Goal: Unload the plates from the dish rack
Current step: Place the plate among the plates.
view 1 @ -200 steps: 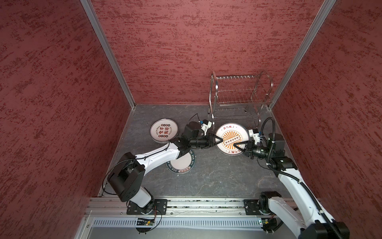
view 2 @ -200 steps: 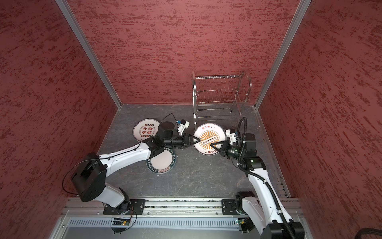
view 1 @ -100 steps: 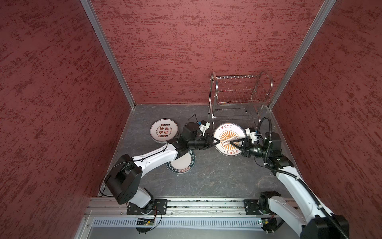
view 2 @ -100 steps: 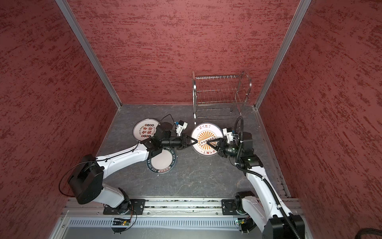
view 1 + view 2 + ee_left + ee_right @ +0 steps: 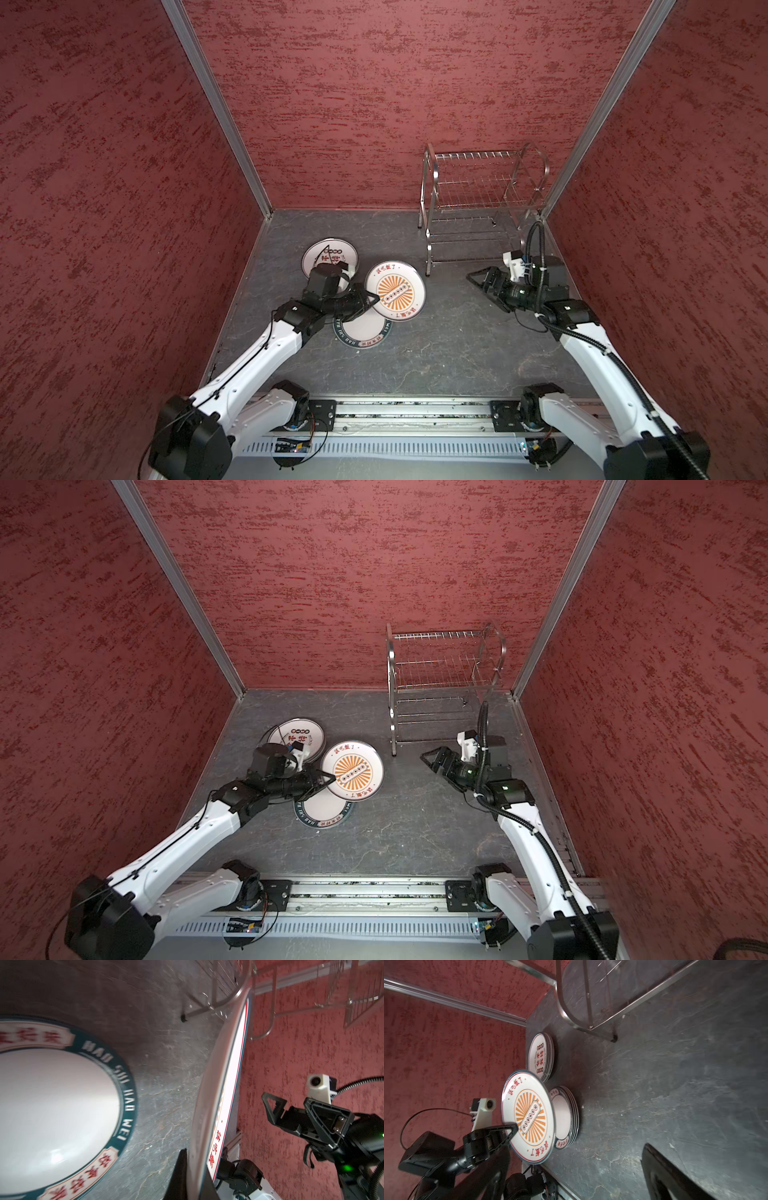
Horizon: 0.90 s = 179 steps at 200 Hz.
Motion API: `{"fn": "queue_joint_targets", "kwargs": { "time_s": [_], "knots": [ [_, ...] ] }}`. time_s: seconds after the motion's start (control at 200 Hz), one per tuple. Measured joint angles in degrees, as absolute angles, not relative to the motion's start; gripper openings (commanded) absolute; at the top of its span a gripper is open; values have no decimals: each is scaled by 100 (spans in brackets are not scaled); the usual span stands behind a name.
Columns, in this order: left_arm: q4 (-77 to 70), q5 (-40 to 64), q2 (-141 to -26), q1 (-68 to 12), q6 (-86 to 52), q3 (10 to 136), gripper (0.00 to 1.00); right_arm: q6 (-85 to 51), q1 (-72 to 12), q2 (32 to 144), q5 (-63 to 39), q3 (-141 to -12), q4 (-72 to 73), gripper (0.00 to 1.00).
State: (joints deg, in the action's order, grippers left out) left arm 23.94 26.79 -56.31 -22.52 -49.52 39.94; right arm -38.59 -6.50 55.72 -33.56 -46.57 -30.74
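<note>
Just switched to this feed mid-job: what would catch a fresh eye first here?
The orange sunburst plate stands out left of centre. The left tool pinches it at the rim and holds it raised, partly over the teal-rimmed plate stack. Across from it the right tool hangs open with nothing in it, in front of the dish rack at the back right, where no plates show.

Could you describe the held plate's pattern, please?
Round white plate: orange sunburst, red characters; right wrist view.
</note>
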Motion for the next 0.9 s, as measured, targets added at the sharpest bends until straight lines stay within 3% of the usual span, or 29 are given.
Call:
{"fn": "queue_joint_targets", "kwargs": {
  "time_s": [0.271,0.616,0.802,0.897],
  "knots": [
    [3881,2346,-5172,-1457,-4648,3682,0,-3354,-650,5758,-2132,-4807,-4106,99],
    [4248,2137,-5199,-1288,-4569,3459,0,-3186,-650,5813,-1861,-4807,-4331,99],
    [4217,2134,-5221,-1251,-4565,3457,12,-3155,-650,5830,-1806,-4807,-4362,99],
    [4200,2112,-5247,-1243,-4554,3452,22,-3148,-650,5887,-1780,-4807,-4362,99]
  ]
}}
